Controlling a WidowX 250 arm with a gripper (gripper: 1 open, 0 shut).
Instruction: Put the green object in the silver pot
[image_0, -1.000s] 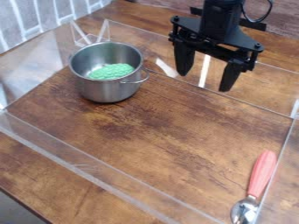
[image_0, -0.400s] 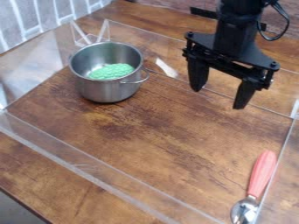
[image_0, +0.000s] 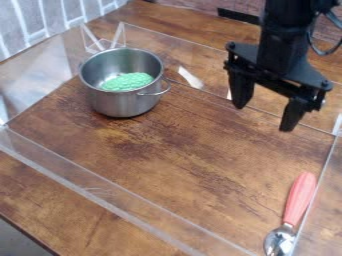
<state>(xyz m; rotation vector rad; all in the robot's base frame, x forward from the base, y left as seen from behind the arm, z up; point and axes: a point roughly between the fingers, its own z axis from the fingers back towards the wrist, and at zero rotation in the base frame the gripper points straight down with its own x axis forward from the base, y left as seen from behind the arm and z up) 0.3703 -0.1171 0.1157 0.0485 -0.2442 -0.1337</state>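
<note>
The silver pot (image_0: 123, 84) stands upright at the back left of the wooden table. The green object (image_0: 128, 81), a light green speckled lump, lies inside the pot on its bottom. My gripper (image_0: 267, 112) hangs to the right of the pot, well apart from it, above the table. Its two black fingers (image_0: 291, 114) are spread wide with nothing between them.
A metal spoon with a red handle (image_0: 295, 212) lies at the front right. Clear plastic walls (image_0: 80, 175) border the wooden table on the left, front and back. A white slip (image_0: 189, 77) lies behind the pot, to its right.
My gripper has moved to the right and slightly forward, away from the pot, staying open and empty. The pot and the green object have not moved.
</note>
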